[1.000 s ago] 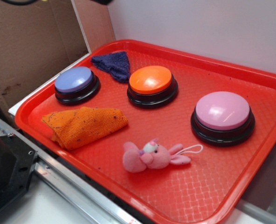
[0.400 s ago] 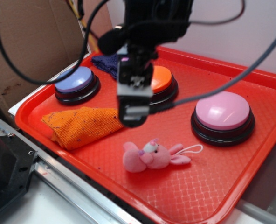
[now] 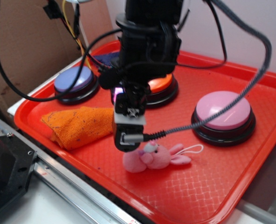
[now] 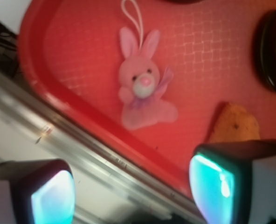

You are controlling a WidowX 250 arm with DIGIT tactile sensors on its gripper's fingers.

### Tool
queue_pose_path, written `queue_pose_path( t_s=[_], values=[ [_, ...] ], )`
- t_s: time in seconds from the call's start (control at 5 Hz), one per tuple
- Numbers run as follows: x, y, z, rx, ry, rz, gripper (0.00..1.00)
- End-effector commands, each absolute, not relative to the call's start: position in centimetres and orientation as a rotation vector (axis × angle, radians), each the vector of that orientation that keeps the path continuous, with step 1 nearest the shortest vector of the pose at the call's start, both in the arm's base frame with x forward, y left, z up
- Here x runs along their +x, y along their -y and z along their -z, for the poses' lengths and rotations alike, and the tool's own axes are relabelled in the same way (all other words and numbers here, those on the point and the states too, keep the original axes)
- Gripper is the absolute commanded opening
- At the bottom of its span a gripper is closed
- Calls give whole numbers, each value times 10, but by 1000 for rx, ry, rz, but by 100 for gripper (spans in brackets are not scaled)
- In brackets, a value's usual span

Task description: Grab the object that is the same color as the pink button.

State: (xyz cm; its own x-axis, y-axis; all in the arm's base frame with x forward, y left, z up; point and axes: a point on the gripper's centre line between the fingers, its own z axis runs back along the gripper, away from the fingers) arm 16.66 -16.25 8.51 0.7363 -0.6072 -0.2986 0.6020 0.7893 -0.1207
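Observation:
The object, a small pink plush bunny (image 3: 152, 157) with a white string loop, lies on its back near the front of the red tray (image 3: 250, 186). In the wrist view the bunny (image 4: 142, 91) lies face up, ahead of the jaws. My gripper (image 3: 128, 142) hangs just above and to the left of the bunny, not touching it. It is open (image 4: 133, 196), its two pads wide apart with nothing between them. The pink button (image 3: 223, 112), a large glossy dome on a black base, stands to the right of the bunny.
An orange cloth (image 3: 77, 125) lies left of the gripper. An orange button (image 3: 159, 84) and a lavender-blue button (image 3: 73, 80) stand behind, partly hidden by the arm. A dark blue cloth (image 3: 103, 59) peeks out at the back. A metal rail (image 3: 72, 196) runs along the tray's front edge.
The arm came into view from above and descended. The gripper dropped from over the orange button toward the tray's front, now close beside the bunny. The bunny has not moved.

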Motion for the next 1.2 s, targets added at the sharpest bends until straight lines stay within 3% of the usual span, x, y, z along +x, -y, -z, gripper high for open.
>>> queue_pose_path(
  t_s=[0.0, 0.4, 0.6, 0.8, 1.0],
  values=[
    [174, 183, -59, -66, -325, 764, 100],
    [149, 158, -23, -56, -453, 701, 100],
    [147, 152, -16, -61, -476, 663, 85],
    [148, 149, -16, -45, -479, 649, 0],
    [147, 148, -18, -43, -469, 628, 0]
  ],
)
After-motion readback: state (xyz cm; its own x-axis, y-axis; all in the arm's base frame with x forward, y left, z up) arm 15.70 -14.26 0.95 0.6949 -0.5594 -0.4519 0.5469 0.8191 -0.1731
